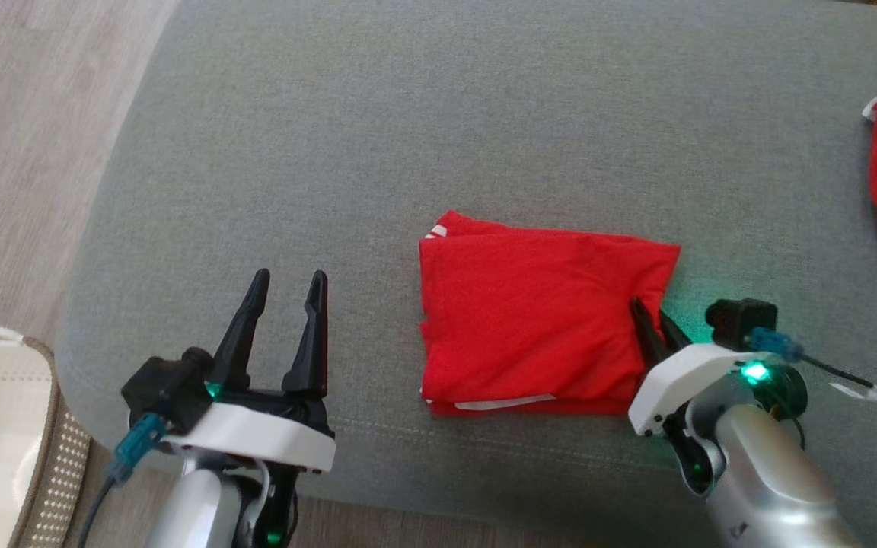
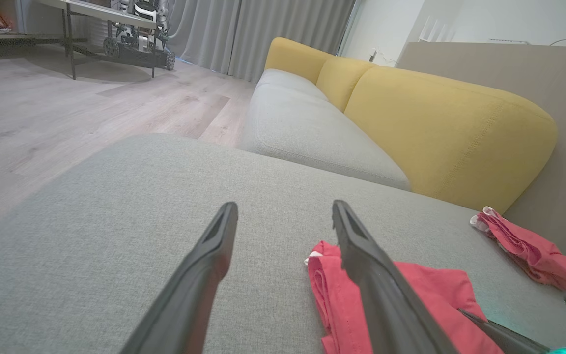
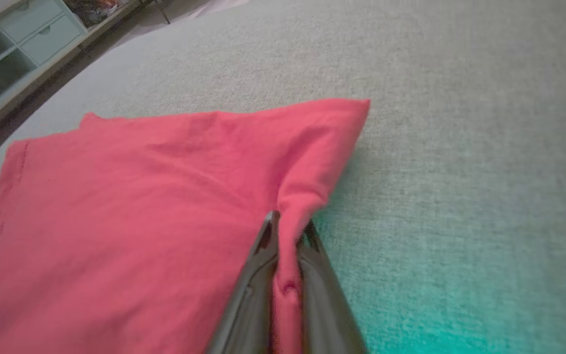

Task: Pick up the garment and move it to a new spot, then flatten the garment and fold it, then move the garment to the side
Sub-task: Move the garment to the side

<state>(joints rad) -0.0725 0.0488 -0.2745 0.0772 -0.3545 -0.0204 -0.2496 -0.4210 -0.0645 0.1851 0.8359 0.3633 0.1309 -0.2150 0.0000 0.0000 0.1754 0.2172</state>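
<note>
Garment [image 1: 537,327]: lay folded in a rectangle near front edge of seat [image 1: 408,114], right of middle. Right tool [image 1: 649,308]: clamped on a pinch of its right edge. Left tool [image 1: 290,275]: gaped empty near front-left corner. Judged folding done, sideways move in hand; next called for dragging or lifting gently, keeping folds together.

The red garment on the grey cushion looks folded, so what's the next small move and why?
Probably raise the right tool slightly and draw the garment sideways: it lies folded, and the tool is shut on its right edge, while the left tool stands open, apart.
</note>
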